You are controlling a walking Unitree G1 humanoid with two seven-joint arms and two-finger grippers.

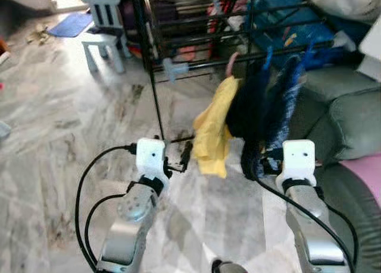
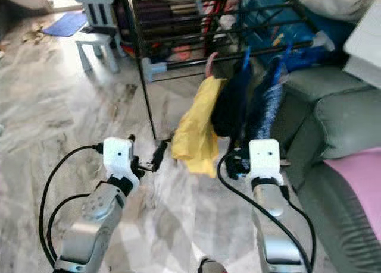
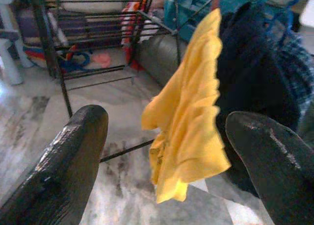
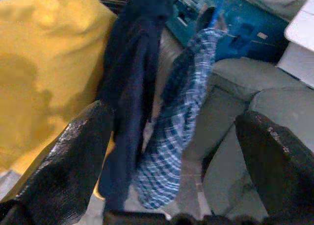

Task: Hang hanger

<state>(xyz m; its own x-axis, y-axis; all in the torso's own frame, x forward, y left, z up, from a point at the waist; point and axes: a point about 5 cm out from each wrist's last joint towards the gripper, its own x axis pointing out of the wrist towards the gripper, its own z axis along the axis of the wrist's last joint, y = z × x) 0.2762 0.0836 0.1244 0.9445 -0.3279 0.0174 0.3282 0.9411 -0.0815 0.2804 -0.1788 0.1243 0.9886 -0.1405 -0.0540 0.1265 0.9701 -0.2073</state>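
Left wrist view: left gripper (image 3: pixel 162 166) spread wide, empty, black fingers (image 3: pixel 68 161) framing a crumpled yellow cloth garment (image 3: pixel 189 122) hanging just ahead. Beyond it, a black metal drying rack (image 3: pixel 88 34) over grey marble floor (image 1: pixel 53 118). Right gripper (image 4: pixel 171 171) likewise wide apart, holding nothing; straight ahead, a dark navy garment (image 4: pixel 132 87) and a blue-and-white checked shirt (image 4: pixel 184 127) on a blue plastic hanger (image 1: pixel 309 50), hooked on the rack's rail. To its right, a grey-green sofa (image 4: pixel 245 102).

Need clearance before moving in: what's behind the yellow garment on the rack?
Behind the yellow garment hang a dark navy garment and a blue plaid one. Their hangers' hooks are in plain view.
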